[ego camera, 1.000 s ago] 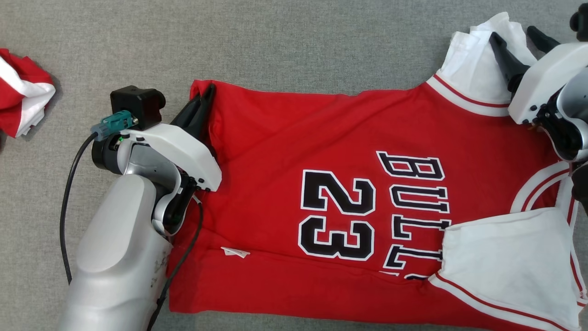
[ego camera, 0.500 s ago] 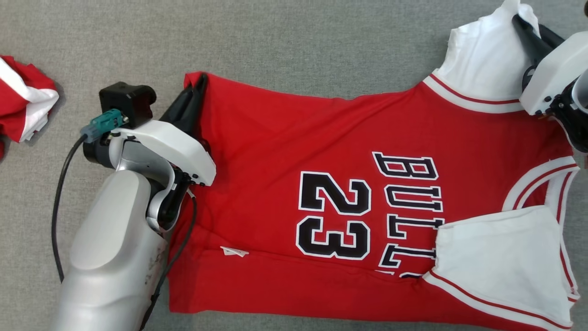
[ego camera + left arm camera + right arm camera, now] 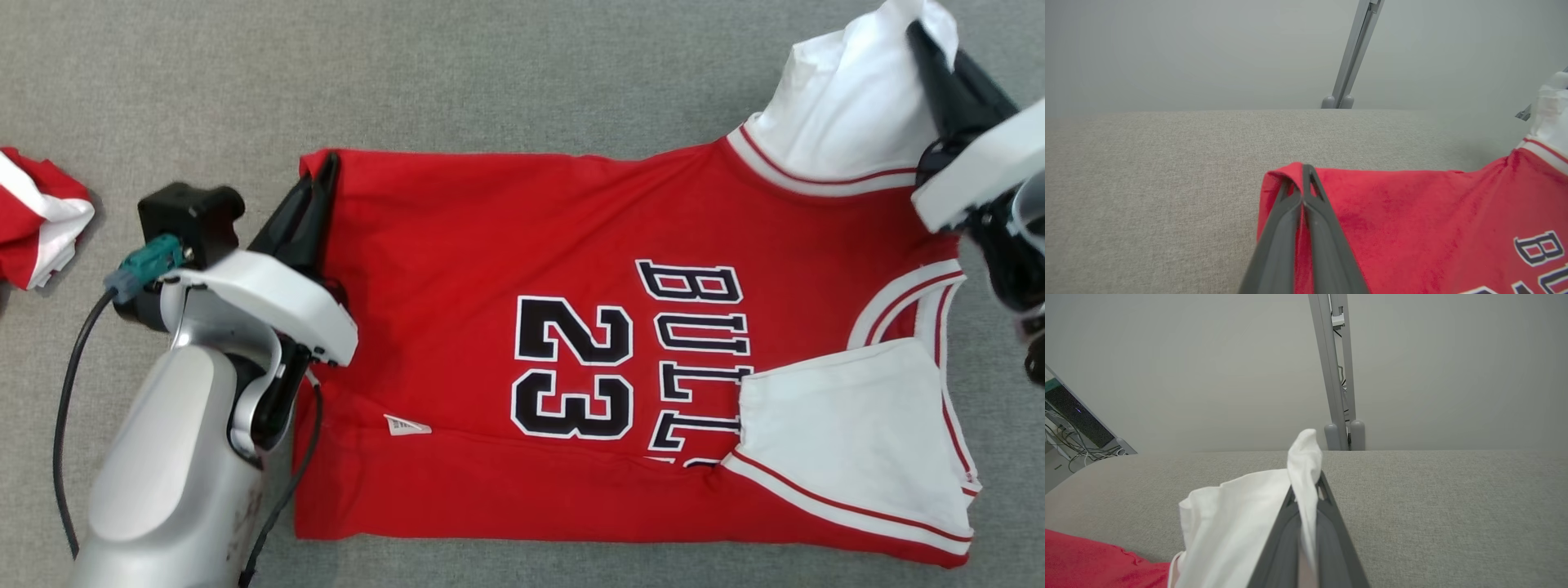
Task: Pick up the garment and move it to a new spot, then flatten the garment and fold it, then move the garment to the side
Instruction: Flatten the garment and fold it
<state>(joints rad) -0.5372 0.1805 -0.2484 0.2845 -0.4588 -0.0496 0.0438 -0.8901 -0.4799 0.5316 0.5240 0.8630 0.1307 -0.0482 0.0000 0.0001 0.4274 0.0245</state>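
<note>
A red number 23 jersey (image 3: 490, 237) lay spread across the grey desk (image 3: 490, 73); the left fingers (image 3: 298, 224) were clamped on its far-left hem corner, and the right fingers (image 3: 947, 90) pinched its white sleeve (image 3: 841, 114) at far right. A crumpled red-and-white garment (image 3: 37, 216) sat at the left edge

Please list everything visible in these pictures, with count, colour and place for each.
jersey: one, red with white sleeves, spread across the surface
crumpled cloth: one, red and white, left edge of the head view
surface: one, grey fabric, under the jersey
post: one, grey metal, beyond the surface's far edge
left gripper: one, dark fingers, shut on the jersey's far hem corner
right gripper: one, dark fingers, shut on the jersey's far sleeve
</note>
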